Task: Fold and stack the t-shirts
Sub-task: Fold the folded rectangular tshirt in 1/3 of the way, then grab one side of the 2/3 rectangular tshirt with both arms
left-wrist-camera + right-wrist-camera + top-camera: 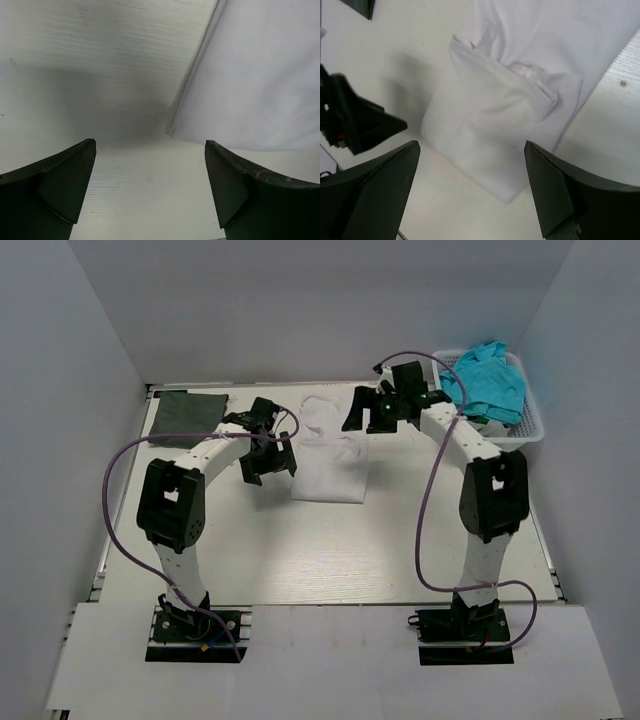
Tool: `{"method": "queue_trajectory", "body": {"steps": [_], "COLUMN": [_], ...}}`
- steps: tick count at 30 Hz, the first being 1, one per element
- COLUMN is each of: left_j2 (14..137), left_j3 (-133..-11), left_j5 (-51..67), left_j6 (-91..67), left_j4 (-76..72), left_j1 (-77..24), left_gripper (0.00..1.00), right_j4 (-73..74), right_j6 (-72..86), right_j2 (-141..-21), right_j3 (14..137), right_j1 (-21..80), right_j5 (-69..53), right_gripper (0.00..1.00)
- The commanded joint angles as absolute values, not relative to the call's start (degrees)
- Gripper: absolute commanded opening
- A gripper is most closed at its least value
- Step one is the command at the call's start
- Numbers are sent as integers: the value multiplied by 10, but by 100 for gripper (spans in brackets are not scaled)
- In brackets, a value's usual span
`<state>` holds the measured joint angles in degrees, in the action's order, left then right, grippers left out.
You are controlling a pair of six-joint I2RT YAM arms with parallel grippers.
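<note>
At the far left corner of the table [330, 550] lies the dark grey-green t-shirt [190, 408], folded flat. To its right the left gripper [268, 468] hangs over bare tabletop, just beside the left edge of the white t-shirt [330, 452], its jaws spread wide with nothing between them (its wrist view shows only the tabletop and the cloth's edge). The white t-shirt lies mid-table, folded into a long rectangle, rumpled at its far end; over that far end the right gripper [367, 418] points down, jaws wide apart and holding nothing. At the far right the white lattice basket [530, 425] holds the bright teal t-shirts [488, 380], heaped unfolded.
</note>
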<state>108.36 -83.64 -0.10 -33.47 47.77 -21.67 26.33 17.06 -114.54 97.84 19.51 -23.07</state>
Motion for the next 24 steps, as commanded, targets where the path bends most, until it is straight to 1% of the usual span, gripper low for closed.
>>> {"method": "queue_trajectory", "body": {"steps": [1,5,6,9,10,12,13,14,16,19,20,21,23,24], "left_j2": [1084,1084,1089,1089,1089,1094,1101,1101,1121,1134,1134,1134,1139,1139], "left_j3": [-836,-797,-790,-773,-766,-758,-752,-751,-751,-745,-745,-745,-738,-733], "left_j5": [25,60,66,90,91,85,85,80,87,95,95,95,100,100], "left_j6": [-328,-328,-328,-328,-328,-328,-328,-328,-328,-328,-333,-333,-333,-333], "left_j4": [464,426,418,396,389,383,376,376,370,357,357,351,345,339], "left_j1": [-220,-220,-220,-225,-225,-225,-225,-230,-230,-236,-236,-236,-243,-243], "left_gripper": [99,99,98,90,84,82,78,76,69,64,59,58,51,49], "right_j4": [245,223,223,207,205,181,163,159,154,146,146,142,131,128], "right_j6": [175,175,177,171,172,184,190,195,203,209,209,210,213,215], "right_j2": [-1080,-1045,-1038,-1015,-1004,-999,-999,-1001,-1019,-1036,-1043,-1048,-1059,-1063], "right_j3": [893,811,786,717,692,652,631,619,614,613,615,616,613,612], "right_j1": [198,201,204,212,213,211,212,214,213,214,214,213,214,214], "right_j5": [-233,-287,-293,-311,-312,-311,-305,-304,-298,-298,-300,-300,-299,-295], "right_gripper": [91,91,91,91,91,91,91,91,91,91,87,81,78,74]}}
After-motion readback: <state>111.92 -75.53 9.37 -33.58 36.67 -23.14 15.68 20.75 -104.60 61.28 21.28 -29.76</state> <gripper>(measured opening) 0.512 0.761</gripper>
